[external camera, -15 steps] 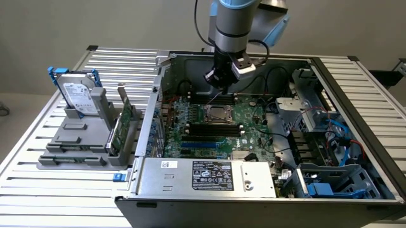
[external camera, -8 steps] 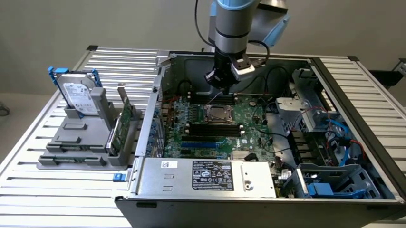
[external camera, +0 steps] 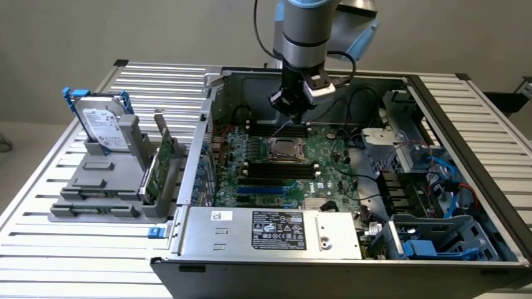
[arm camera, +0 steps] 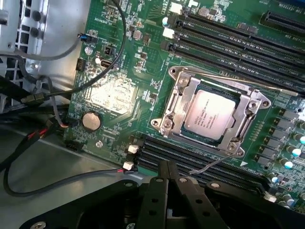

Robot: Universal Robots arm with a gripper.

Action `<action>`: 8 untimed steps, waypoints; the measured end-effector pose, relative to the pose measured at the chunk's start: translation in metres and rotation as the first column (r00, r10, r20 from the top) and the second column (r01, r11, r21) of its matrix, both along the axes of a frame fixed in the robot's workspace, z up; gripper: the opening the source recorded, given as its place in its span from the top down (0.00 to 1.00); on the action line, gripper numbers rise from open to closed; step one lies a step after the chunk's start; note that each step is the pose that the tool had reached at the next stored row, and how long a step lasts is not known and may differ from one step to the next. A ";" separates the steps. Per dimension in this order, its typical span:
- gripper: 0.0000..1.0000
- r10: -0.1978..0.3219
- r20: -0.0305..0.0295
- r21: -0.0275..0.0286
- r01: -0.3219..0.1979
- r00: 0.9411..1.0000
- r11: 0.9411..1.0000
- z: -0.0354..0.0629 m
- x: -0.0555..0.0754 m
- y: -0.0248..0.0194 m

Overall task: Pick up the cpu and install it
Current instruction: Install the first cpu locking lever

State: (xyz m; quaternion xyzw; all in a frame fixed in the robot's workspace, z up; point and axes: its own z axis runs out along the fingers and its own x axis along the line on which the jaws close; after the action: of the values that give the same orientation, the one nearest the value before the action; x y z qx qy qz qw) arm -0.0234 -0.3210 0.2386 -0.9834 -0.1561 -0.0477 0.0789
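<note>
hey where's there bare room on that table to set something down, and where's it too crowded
Bare slats lie on the table in front of the grey holder, and behind it toward the far edge. A strip beyond the computer case at the exterior view's right is bare too. Inside the case it is crowded: motherboard, cables, drive cage, and the hand above the cpu.
</note>
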 end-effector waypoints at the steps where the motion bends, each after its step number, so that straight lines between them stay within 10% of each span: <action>1: 0.89 0.000 0.000 0.000 0.000 1.000 1.000 0.0016 0.000 -0.0041; 8: 0.89 -0.001 -0.001 0.005 0.001 1.000 1.000 0.0070 -0.003 -0.0261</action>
State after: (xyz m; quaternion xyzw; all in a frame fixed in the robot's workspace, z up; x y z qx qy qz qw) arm -0.0268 -0.3471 0.2456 -0.9833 -0.1557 -0.0475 0.0813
